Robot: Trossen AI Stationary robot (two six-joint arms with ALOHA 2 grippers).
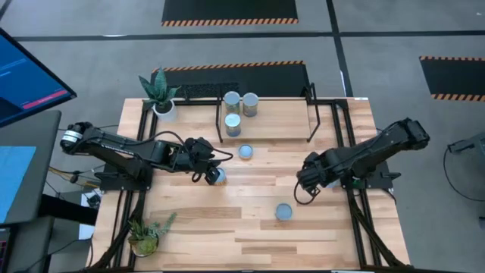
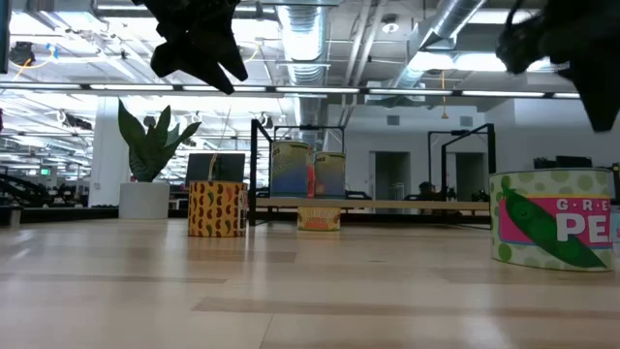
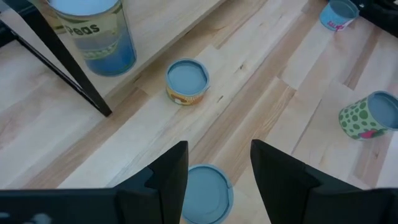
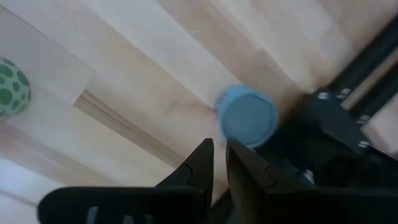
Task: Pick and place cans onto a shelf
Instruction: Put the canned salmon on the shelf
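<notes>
Over the middle-left of the tabletop (image 1: pixel 250 220), I have the left hand (image 1: pixel 213 174) poised directly above a can (image 1: pixel 218 176). Its fingers (image 3: pixel 163 177) are spread, released, with the can's round blue-silver top showing between them in the left wrist view; nothing is grasped yet.

Can positions:
- Three cans (image 1: pixel 239 111) stand on the shelf (image 1: pixel 288 121) at its left end, at the far side of the tabletop.
- A short can (image 1: pixel 245 152) sits on the tabletop just in front of the shelf.
- A green pea can (image 1: pixel 283 211) stands nearer, toward the right.
- The can by the right hand is the current target.

The right hand (image 1: pixel 309 184) is moving at the right of the tabletop, fingers nearly together and holding nothing.

Handling judgement: I expect these tins to be rigid and moderately heavy if full, so they will not crush. The paper-labelled side walls should give fair friction; the smooth metal lid offers no hold. I would lower the fingers to mid-height on the side wall, on opposite sides, and close squarely so the round body does not roll out of the pinch or tip.
</notes>
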